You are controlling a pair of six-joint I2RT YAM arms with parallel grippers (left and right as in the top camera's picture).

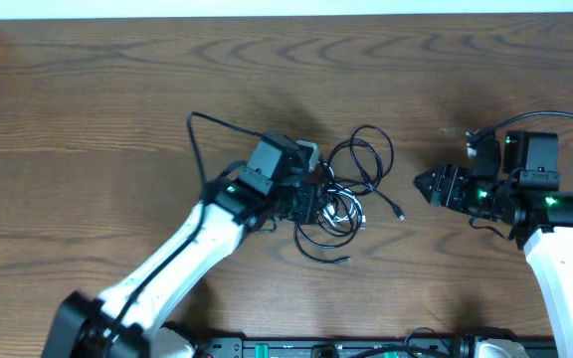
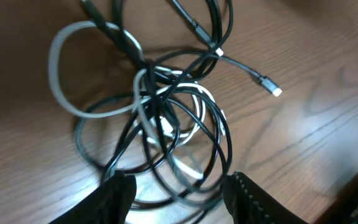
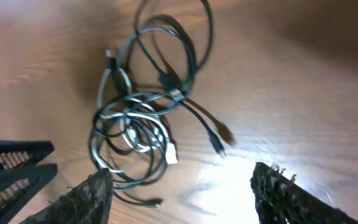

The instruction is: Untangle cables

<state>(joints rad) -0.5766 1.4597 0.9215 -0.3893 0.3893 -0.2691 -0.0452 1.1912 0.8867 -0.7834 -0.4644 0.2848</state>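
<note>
The tangle of thin black cords (image 1: 338,207), with one shorter white cord (image 2: 55,74) wound through it, lies in a loose heap on the brown wood-grain worktop (image 1: 117,119). Nothing is pulled clear of it yet, but I'm already under way: my left gripper has closed once before and is closing again. The knot sits at the heap's middle, where the white loop and several black loops cross. One black end with a small silvery plug (image 2: 269,87) trails free out of the heap on the side towards my right arm.

My left gripper (image 2: 179,202) hangs right over the heap's edge, its fingers partway apart with the lowest black loops running under the gap. They pinch nothing that I can see. My right gripper (image 3: 182,196) is well apart from the heap, on the free plug's side and pointing at it, with fingers spread wide and empty.

Next, I reckon the left should come down and close on the heap's bulk to pin it. The right can then reach for the free plug end and draw it away from the heap. That calls for a low approach, since the cords are thin and lie flush on the wood. A pull on the wrong loop would likely tighten the knot.
</note>
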